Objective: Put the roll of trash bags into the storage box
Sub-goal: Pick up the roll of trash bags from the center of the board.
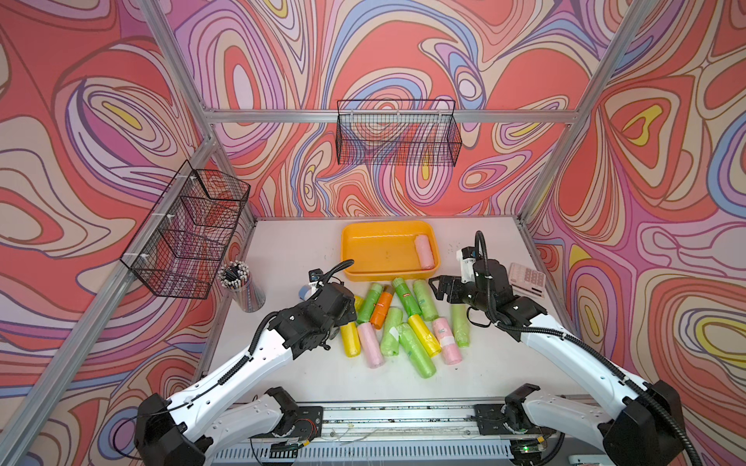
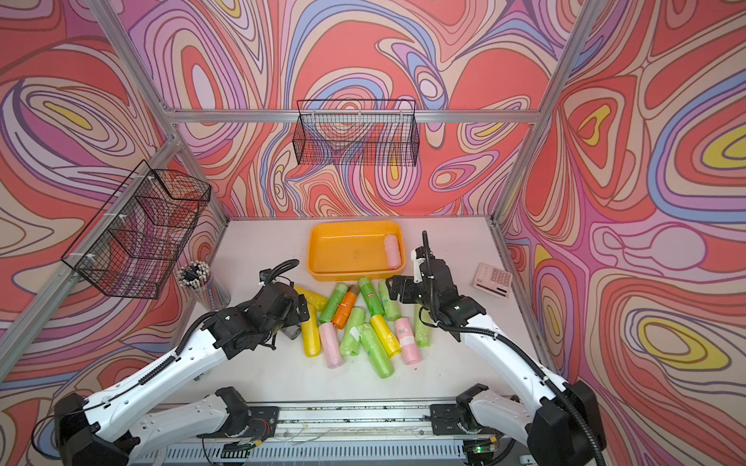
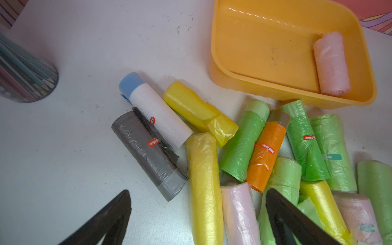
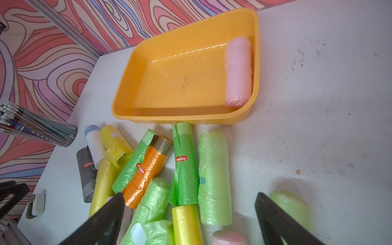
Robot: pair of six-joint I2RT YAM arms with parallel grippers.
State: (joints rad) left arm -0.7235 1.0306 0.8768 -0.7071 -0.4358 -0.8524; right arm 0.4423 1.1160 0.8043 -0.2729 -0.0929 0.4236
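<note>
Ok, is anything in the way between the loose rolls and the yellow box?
Nothing visible. The storage box sits open-topped just behind the pile of rolls, with nothing between. Inside, one pink roll lies against one short wall; the rest of the floor is bare.

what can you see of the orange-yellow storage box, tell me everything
The storage box is a shallow rectangular tray of glossy orange-yellow plastic with rounded corners and a flared rim. It sits flat on the white table, towards the back. One pink roll lies inside against its right end wall; the rest of its faintly smudged floor is bare. Loose rolls lie just in front.
</note>
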